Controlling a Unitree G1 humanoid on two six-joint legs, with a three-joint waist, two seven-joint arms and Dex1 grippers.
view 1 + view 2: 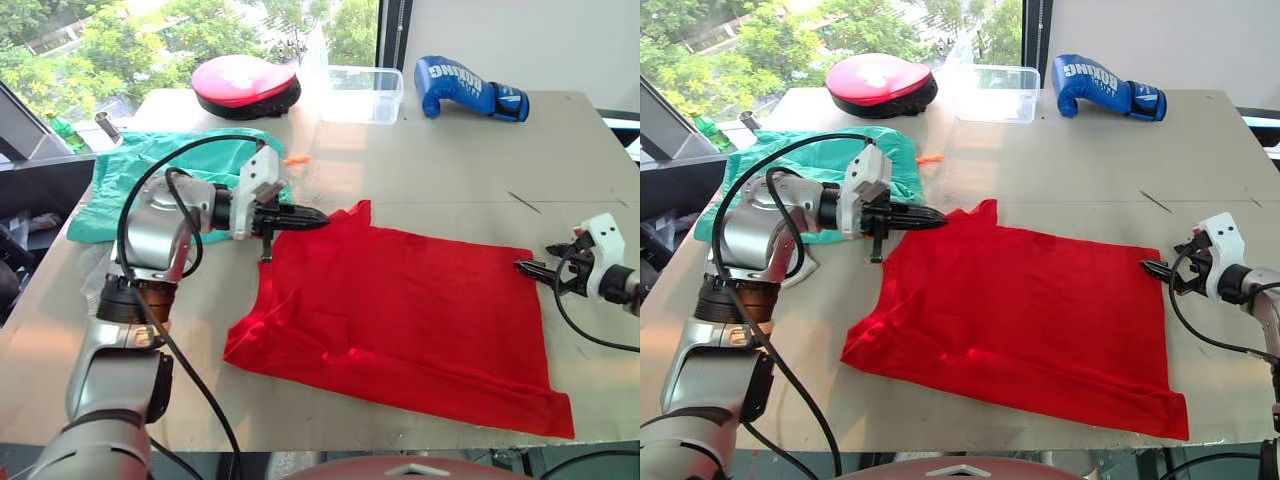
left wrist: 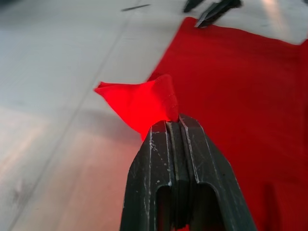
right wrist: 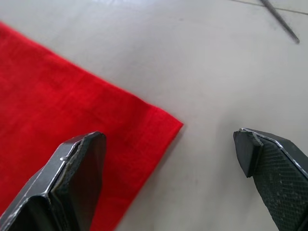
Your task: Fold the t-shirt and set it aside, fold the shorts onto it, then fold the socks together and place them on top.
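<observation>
A: What is the left hand (image 1: 322, 219) doing?

B: Its two black fingers (image 2: 166, 144) are pressing tight together on a corner of the t-shirt (image 1: 410, 310), pinching the red cloth so that a small peak is standing up in front of the tips.

A: And the right hand (image 1: 528, 268)?

B: It is hovering at the opposite far corner of the t-shirt, on the side nearest the right edge of the surface (image 1: 450, 160). Its fingers are standing wide apart, one over the red cloth and the other over bare surface, and they are gripping nothing.

A: How is the t-shirt lying?

B: It is spreading mostly flat across the middle of the surface, reaching towards the near edge, with a few soft wrinkles on the left side.

A: Where are the shorts (image 1: 150, 180)?

B: They are lying bunched near the left edge, partly behind the left arm, with a bit of orange drawstring (image 1: 296, 159) poking out on the side towards the t-shirt.

A: Anything else out there?

B: Along the far edge, a red and black round pad (image 1: 245, 85) is sitting towards the left, a clear plastic tub (image 1: 362, 94) is sitting beside it, and a blue boxing glove (image 1: 468, 90) is lying to the right of the tub.
</observation>
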